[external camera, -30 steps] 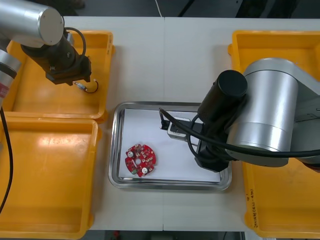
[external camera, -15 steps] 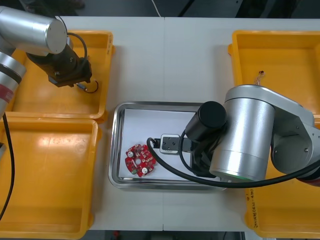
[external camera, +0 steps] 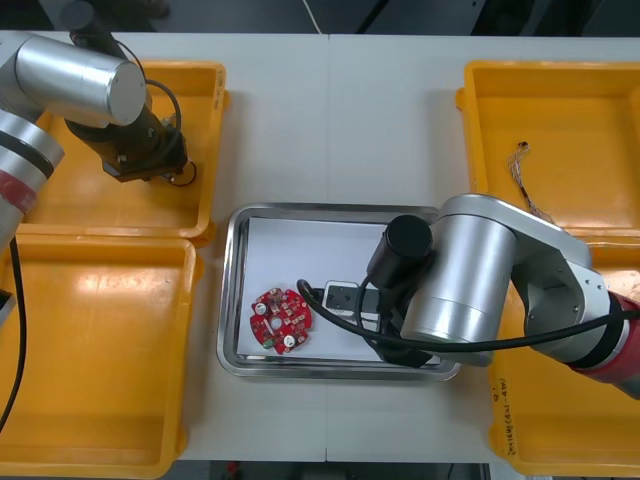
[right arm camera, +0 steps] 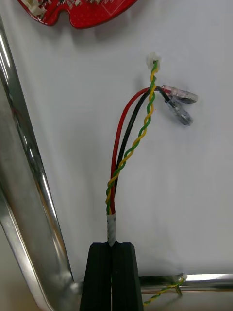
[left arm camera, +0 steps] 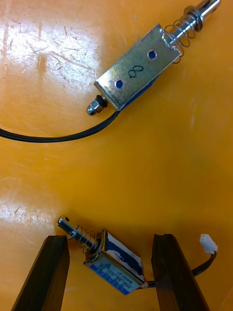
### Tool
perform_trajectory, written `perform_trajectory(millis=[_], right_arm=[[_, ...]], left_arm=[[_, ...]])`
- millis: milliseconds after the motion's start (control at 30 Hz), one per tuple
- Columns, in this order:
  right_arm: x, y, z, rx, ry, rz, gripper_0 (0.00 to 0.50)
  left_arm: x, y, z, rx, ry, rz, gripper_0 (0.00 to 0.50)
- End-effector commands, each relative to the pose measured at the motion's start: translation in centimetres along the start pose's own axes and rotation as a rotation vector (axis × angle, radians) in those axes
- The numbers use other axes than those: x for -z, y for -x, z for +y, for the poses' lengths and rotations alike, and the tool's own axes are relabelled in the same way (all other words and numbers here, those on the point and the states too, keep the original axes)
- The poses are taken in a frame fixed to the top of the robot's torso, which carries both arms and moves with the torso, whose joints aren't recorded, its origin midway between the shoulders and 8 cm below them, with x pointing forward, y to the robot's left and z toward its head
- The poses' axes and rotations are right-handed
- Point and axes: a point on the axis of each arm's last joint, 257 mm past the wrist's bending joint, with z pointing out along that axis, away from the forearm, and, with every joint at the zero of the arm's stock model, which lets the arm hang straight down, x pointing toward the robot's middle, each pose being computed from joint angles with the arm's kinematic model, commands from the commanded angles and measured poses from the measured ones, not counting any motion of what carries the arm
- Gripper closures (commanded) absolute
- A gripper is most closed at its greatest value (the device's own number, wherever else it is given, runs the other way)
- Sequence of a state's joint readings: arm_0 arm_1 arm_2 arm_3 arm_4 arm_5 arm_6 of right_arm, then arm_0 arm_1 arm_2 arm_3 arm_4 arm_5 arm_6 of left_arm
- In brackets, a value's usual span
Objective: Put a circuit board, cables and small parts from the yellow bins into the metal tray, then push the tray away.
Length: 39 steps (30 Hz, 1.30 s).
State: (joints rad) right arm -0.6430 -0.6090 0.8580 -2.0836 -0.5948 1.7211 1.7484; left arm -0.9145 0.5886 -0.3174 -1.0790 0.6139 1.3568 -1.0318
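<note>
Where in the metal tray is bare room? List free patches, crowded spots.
Free: the white floor of the shiny metal tray along its far rim, beyond the round red circuit board. Crowded: its near side, where the right claw holds the red, black and yellow-green cable bundle. The left claw stands open around a small metal part in the far left yellow bin.

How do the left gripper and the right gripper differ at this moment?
The left gripper is open, its fingers astride a small metal part; the right gripper is shut on a cable bundle at its taped end. The left gripper is in the far left yellow bin; the right gripper is over the metal tray, by the red circuit board. Both have black fingers and are close to their work.
</note>
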Motion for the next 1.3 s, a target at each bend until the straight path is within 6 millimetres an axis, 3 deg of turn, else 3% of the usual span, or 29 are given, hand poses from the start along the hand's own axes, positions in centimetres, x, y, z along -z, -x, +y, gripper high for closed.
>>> perform_trajectory(millis=[33,167,200,233,267,300,333,500,567,633,733,767,1067,1300], right_arm=[[-0.8,1.7,1.4,-0.008,0.008,-0.039,0.500],[-1.5,1.9,1.7,-0.014,0.000,-0.053,0.500],[-1.8,1.9,1.8,-0.010,-0.006,-0.052,0.500],[-2.0,1.9,1.8,-0.007,-0.012,-0.052,0.500],[-2.2,1.8,1.8,-0.004,-0.016,-0.051,0.500],[-2.5,1.7,1.7,-0.003,-0.021,-0.047,0.500],[-2.8,1.6,1.9,-0.008,-0.018,-0.042,0.500],[-3.5,1.0,2.1,-0.029,0.003,-0.023,0.491],[-3.4,1.0,2.1,-0.033,0.004,-0.022,0.404],[-3.4,1.0,2.1,-0.036,0.003,-0.022,0.204],[-3.3,1.1,2.1,-0.041,-0.001,-0.027,0.032],[-3.3,1.2,2.0,-0.042,-0.004,-0.028,0.011],[-2.3,1.7,1.2,-0.059,-0.030,-0.050,0.000],[-1.3,2.2,0.5,-0.082,-0.031,-0.069,0.000]], left_arm=[[1.3,2.3,-2.5,0.060,-0.029,-0.056,0.000],[1.2,2.3,-2.3,0.061,-0.025,-0.056,0.000],[1.2,2.2,-2.3,0.060,-0.024,-0.055,0.026],[1.2,2.3,-2.2,0.061,-0.025,-0.057,0.174],[1.2,2.3,-2.2,0.060,-0.024,-0.057,0.279],[1.2,2.2,-2.4,0.061,-0.026,-0.054,0.468],[1.2,2.2,-2.4,0.060,-0.025,-0.054,0.499],[1.1,2.1,-2.3,0.062,-0.027,-0.051,0.500],[1.1,2.1,-2.4,0.064,-0.029,-0.051,0.500],[1.1,2.1,-2.4,0.062,-0.029,-0.051,0.500],[1.2,2.1,-2.3,0.063,-0.027,-0.050,0.500],[1.2,2.1,-2.3,0.063,-0.028,-0.051,0.500],[2.0,2.8,-1.6,0.072,-0.033,-0.054,0.500],[4.8,3.1,-0.4,0.067,-0.020,-0.031,0.500]])
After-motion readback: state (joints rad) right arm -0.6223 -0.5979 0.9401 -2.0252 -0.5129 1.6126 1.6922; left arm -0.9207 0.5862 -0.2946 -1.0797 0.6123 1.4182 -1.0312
